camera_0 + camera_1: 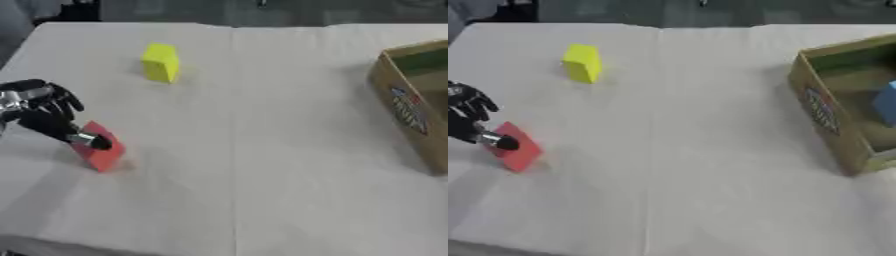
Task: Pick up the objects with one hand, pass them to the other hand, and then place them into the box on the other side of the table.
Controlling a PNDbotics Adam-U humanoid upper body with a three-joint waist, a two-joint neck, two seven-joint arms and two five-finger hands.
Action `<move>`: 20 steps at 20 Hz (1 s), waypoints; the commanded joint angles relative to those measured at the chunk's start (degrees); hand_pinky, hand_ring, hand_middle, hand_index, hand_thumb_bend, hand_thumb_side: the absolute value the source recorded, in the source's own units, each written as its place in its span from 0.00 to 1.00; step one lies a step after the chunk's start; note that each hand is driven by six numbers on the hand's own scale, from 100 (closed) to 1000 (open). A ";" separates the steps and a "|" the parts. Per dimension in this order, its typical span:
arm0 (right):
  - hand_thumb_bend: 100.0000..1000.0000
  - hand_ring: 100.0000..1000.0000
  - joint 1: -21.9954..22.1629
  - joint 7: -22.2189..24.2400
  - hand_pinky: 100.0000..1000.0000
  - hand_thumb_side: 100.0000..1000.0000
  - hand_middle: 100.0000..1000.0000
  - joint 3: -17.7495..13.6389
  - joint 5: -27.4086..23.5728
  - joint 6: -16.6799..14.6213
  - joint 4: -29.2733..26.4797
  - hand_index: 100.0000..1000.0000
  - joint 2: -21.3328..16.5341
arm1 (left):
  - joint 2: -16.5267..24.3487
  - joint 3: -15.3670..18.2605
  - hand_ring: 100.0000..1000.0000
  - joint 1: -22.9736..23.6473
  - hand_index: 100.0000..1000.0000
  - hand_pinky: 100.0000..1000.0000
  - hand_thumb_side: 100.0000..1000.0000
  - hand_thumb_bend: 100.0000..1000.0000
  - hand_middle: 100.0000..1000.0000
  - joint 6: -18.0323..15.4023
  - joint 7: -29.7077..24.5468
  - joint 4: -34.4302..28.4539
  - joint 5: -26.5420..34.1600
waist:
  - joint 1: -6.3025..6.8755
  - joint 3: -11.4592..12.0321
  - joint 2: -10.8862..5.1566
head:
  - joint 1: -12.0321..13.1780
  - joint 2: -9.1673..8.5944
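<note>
Red foam block (102, 148) sits on the white bench (262, 150) as my black left hand (48, 117) grasps it, thumb on top.

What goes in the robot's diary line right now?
left robot hand: closing on red block | yellow block: waiting | box: holds blue thing

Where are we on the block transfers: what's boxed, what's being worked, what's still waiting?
Done, it seems: one blue block already lies in the box on the right. In hand: the left hand is on the red block at the table's left, thumb over its top; it looks tilted, not clearly lifted, and no handover has begun. The right hand is out of view. Left: the yellow block stands untouched farther back.
</note>
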 commanded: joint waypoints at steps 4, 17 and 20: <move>0.00 0.82 -0.38 -0.03 1.00 0.60 0.78 -0.37 0.36 0.18 -0.76 0.88 -1.65 | 2.59 -0.59 0.75 -0.03 0.76 0.80 0.38 1.00 0.60 2.39 -2.73 -0.28 0.37 | 0.82 -0.09 -1.42 | 0.29 0.25; 0.00 0.82 -0.13 0.36 1.00 0.59 0.79 -0.30 0.80 0.31 -0.56 0.88 -1.24 | 0.05 -3.51 0.75 -2.27 0.76 0.79 0.42 1.00 0.60 2.25 -5.05 3.92 -2.17 | 0.86 -0.35 -1.43 | 0.20 1.38; 0.00 0.82 -0.12 0.46 1.00 0.58 0.79 -0.29 0.93 0.34 -0.49 0.88 -1.15 | -0.25 -3.48 0.75 -2.30 0.76 0.79 0.41 1.00 0.60 2.11 -5.06 4.66 -2.73 | 0.84 -0.35 -1.39 | 0.44 1.46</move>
